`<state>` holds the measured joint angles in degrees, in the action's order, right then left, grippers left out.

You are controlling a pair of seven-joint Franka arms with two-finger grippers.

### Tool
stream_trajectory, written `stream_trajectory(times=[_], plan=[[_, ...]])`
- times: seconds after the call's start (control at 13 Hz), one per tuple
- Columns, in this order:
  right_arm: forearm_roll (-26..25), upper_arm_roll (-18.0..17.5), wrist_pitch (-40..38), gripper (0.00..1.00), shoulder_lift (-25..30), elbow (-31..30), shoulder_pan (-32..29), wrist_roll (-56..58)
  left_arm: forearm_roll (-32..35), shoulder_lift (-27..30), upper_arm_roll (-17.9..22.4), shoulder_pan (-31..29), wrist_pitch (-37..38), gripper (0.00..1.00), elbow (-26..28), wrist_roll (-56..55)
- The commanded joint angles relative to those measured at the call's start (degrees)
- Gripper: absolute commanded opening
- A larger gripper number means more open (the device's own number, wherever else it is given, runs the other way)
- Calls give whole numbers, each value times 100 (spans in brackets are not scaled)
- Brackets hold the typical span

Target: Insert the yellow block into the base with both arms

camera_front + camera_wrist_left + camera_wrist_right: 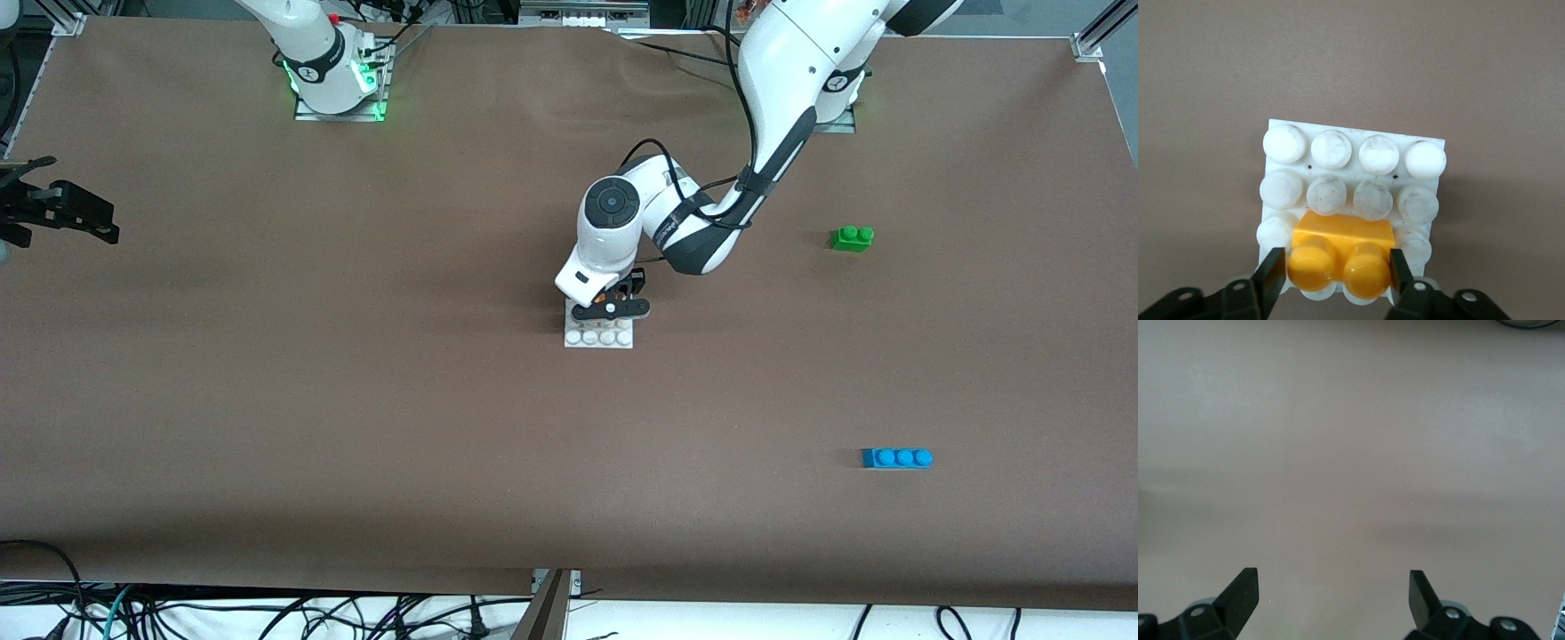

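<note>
Aside, green brick (852,237); left gripper (1337,270) opening around yellow block (1341,233) atop base (1331,150); right gripper (1333,587) wide, waiting.

High front camera, two wrist close-ups

Green brick (852,238) and blue brick (897,458) — well apart — on the table (356,400).

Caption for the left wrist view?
Left gripper fingers flank the yellow block seated on the white base.
</note>
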<state>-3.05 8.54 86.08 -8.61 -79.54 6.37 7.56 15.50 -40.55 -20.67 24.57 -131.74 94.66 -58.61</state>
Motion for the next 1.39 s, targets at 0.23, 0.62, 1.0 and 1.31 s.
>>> stream_trajectory(times=[0.23,0.62,1.0,1.31], plan=[[-90,-2,58,100,61,-79,13,18,-107,582,-16,-136,122,100,-62,-239],[-90,-2,58,100,61,-70,13,9,-697,1978,-121,-759,1130,100,272,768],[-90,-2,58,100,61,-70,13,9,-1154,3578,544,-1147,2967,100,325,2412],[-90,-2,58,100,61,-70,13,18,-1339,4344,1581,-1165,3848,100,395,3792]])
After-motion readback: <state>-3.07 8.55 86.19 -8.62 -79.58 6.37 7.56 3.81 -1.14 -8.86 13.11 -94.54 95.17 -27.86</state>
